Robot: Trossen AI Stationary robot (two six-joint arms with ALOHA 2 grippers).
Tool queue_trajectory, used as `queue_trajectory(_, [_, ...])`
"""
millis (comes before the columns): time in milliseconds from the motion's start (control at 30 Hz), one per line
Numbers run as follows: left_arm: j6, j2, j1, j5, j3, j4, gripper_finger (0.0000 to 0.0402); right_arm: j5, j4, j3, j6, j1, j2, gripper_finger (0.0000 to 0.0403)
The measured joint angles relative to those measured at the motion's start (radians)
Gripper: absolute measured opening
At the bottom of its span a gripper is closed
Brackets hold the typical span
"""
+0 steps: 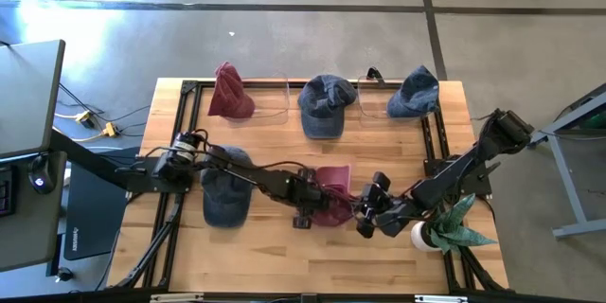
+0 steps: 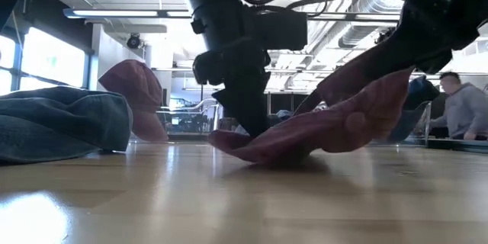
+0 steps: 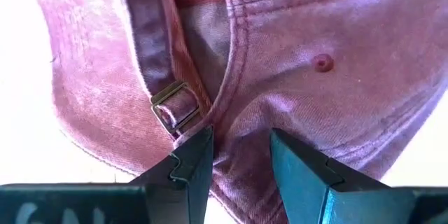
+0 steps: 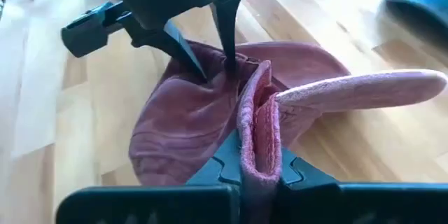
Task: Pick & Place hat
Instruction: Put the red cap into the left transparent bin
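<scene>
A dark red cap (image 1: 333,192) lies mid-table between my two grippers. My left gripper (image 3: 241,140) reaches in from the table's left and is part open at the cap's back, beside the strap buckle (image 3: 175,106). My right gripper (image 4: 259,168) comes from the right and is shut on the cap's rim next to the brim (image 4: 364,87). In the low view the cap (image 2: 305,133) rests on the table under the left gripper (image 2: 248,126), and its right side rises toward the right gripper. My left gripper is part open at the crown cloth (image 3: 241,164) at the cap's back opening, just beside the buckle, with its two fingers (image 4: 225,38) apart. They come from above, pointing down. This end of the cap stays on the table. My right gripper pinches the folded rim (image 4: 257,133) of the cap, several layers, close to where the brim joins. The fingers come slanting from the table's right and near side. That side is lifted off the table; the brim sticks out sideways.
A blue denim cap (image 1: 227,197) lies under the left arm. Along the far edge sit another red cap (image 1: 229,93) and two blue caps (image 1: 325,104) (image 1: 415,93). A potted plant (image 1: 447,229) stands by the right arm. A person (image 2: 461,110) sits beyond the table.
</scene>
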State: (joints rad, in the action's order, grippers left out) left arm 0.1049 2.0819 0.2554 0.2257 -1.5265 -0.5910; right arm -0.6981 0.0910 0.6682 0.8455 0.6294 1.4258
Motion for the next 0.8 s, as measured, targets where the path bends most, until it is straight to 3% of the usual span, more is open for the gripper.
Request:
queue_trajectory(133, [0.019, -0.046, 0.015, 0.054, 0.003, -0.072, 0.0138, -0.001, 0.009, 0.0, 0.03, -0.006, 0.018, 0.0007])
queue_trajectory(267, [0.034, -0.075, 0.028, 0.104, 0.004, -0.007, 0.0138, -0.031, 0.002, 0.0, 0.044, -0.023, 0.033, 0.0017])
queue_trajectory(500, [-0.064, -0.032, 0.044, 0.076, 0.063, 0.456, 0.0138, -0.054, -0.016, 0.0, 0.035, -0.018, 0.034, 0.0006])
queue_trajectory(733, [-0.083, 0.058, 0.033, 0.095, 0.092, 0.701, 0.0138, -0.036, -0.123, -0.001, -0.054, -0.014, 0.034, 0.0021])
queue_trajectory(800, [-0.093, 0.096, 0.031, 0.059, 0.086, 0.817, 0.0138, -0.021, -0.152, -0.001, -0.075, -0.013, 0.034, 0.0019])
